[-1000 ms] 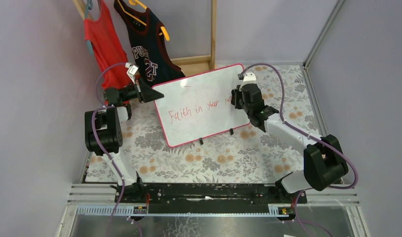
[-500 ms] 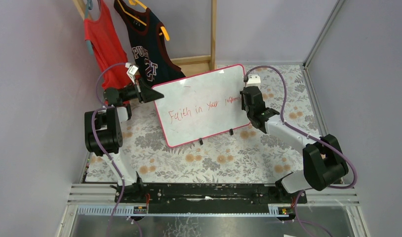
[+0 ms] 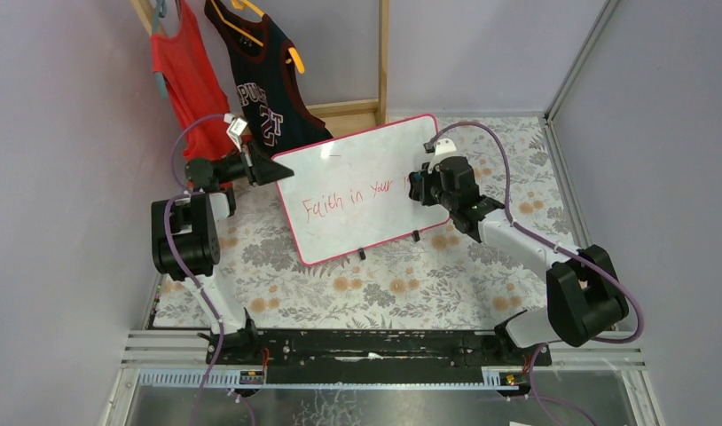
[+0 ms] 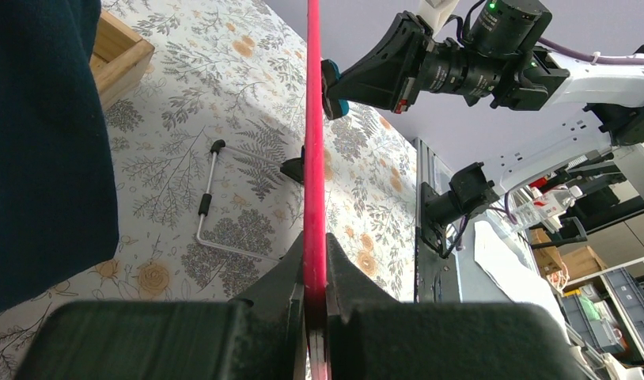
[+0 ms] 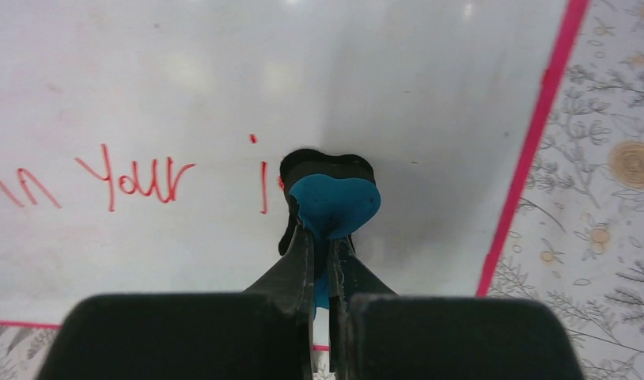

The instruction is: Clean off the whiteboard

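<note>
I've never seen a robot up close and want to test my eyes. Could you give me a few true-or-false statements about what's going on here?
1. The left claw is clamped on the board by its red edge. True.
2. The board is wiped clean. False: red words reading "Faith in your" are on it.
3. The right claw holds a blue eraser at the board's face. True.
4. The board lies flat on the table. False: it stands up on small black feet.
5. Both shirts hanging behind are red. False: one is a red shirt, the other a dark shirt.
</note>
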Available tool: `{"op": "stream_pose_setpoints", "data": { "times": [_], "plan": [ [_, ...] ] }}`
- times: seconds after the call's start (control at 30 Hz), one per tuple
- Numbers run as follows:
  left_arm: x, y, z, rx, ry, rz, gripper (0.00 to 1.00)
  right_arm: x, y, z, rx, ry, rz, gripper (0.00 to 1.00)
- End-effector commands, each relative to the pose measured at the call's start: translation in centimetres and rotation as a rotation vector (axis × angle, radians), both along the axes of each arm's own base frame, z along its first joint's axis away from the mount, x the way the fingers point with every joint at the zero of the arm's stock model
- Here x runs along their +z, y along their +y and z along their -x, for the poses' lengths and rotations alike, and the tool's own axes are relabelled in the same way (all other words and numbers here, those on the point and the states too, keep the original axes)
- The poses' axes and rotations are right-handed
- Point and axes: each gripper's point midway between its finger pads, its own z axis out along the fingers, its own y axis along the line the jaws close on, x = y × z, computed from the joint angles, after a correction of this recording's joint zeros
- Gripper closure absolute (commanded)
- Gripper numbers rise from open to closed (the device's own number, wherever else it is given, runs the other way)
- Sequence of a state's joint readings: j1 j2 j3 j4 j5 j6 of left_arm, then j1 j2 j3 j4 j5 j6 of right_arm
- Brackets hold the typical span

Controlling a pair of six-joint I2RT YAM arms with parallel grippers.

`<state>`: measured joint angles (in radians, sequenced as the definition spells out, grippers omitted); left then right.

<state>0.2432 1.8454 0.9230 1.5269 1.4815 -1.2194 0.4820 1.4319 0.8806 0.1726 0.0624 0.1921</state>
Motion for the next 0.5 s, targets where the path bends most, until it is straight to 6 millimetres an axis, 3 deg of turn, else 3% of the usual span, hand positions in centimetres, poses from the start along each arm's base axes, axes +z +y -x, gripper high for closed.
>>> {"op": "stream_pose_setpoints", "data": {
  "times": [0.0, 0.27, 0.47],
  "plan": [
    [-0.6, -0.5, 2.1, -0.092, -0.047, -0.074, 1.0, 1.2, 2.2, 1.2, 0.076, -0.012, -0.075, 1.0],
    [-0.3, -0.5, 2.1, -0.091, -0.053, -0.075, 1.0, -1.3, -5.7, -0.6, -0.321, 0.017, 0.19, 1.0],
    [-0.3, -0.5, 2.2, -0.094, -0.053, -0.078, 1.0, -1.2, -9.3, -0.4, -0.499, -0.01, 0.295, 1.0]
  ]
}}
